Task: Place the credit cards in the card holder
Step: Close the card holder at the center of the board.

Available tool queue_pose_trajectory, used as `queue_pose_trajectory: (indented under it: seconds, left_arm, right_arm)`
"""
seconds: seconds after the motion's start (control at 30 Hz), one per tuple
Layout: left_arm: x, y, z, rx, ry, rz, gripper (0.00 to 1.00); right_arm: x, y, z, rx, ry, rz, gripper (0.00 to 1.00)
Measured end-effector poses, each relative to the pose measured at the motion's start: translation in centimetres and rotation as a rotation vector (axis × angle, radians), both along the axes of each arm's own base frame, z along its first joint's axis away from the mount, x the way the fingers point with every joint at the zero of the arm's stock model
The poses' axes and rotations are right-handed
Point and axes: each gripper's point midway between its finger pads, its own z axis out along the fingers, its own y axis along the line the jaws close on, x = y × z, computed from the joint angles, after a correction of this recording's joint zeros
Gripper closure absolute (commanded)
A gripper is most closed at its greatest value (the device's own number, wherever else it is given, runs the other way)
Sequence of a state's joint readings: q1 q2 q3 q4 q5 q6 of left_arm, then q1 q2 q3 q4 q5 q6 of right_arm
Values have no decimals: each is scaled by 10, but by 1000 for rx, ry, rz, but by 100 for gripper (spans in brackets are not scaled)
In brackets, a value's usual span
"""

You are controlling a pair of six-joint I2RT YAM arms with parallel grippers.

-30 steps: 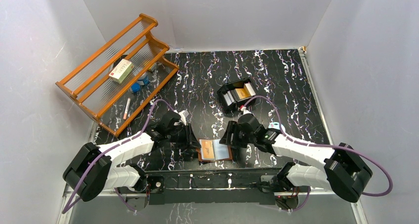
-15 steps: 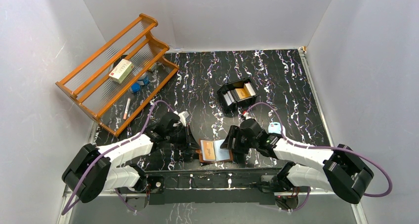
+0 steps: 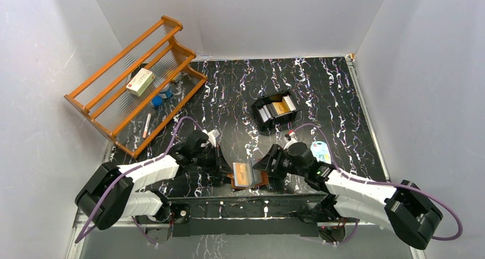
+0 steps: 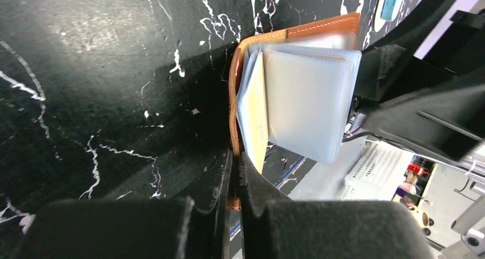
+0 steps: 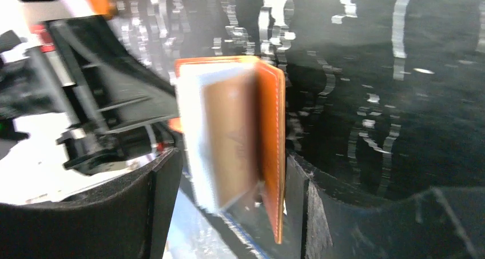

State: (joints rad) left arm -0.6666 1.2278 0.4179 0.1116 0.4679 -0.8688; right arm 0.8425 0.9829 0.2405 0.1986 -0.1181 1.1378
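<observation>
The brown card holder (image 3: 246, 175) stands half folded at the table's near edge, with pale clear sleeves (image 4: 309, 99) fanned out and an orange-gold credit card (image 4: 258, 119) in one sleeve. My left gripper (image 3: 224, 170) is shut on the holder's brown leather edge (image 4: 233, 127), as the left wrist view (image 4: 235, 162) shows. My right gripper (image 3: 264, 170) is open with its jaws around the holder (image 5: 271, 150); the raised brown cover leans against its right finger (image 5: 320, 213). More credit cards (image 3: 280, 107), orange-gold and grey-silver, sit in the black tray (image 3: 258, 107).
A wooden rack (image 3: 134, 84) stands at the back left with a small box (image 3: 140, 80) and small items on it. A white-and-blue packet (image 3: 322, 151) lies behind my right arm. The metal base rail (image 3: 246, 204) runs just below the holder.
My right gripper has turned at the holder. The holder has gone from lying flat and open to half folded, its right cover tipped up. The left gripper has stayed put.
</observation>
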Motion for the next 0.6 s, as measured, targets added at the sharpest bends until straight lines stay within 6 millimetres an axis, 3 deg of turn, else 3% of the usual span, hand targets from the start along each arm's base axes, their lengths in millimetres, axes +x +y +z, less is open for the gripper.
queue_pose_trajectory:
  seconds: [0.1,0.2,0.4,0.6]
  left_arm:
    - [-1,-4,-1,-12,10,-10,100]
    - [-1,-6,-1,-23,18,-13,100]
    - [0,-12,6,-62,13,-26,100]
    - [2,-23,14,-129,9,-51,100]
  right_arm:
    - [1,11,23,96,-29,14,29]
    - [-1,17,32,137,-33,32,29]
    - [0,26,30,131,-13,64,33]
    - [10,31,18,-3,24,81,36]
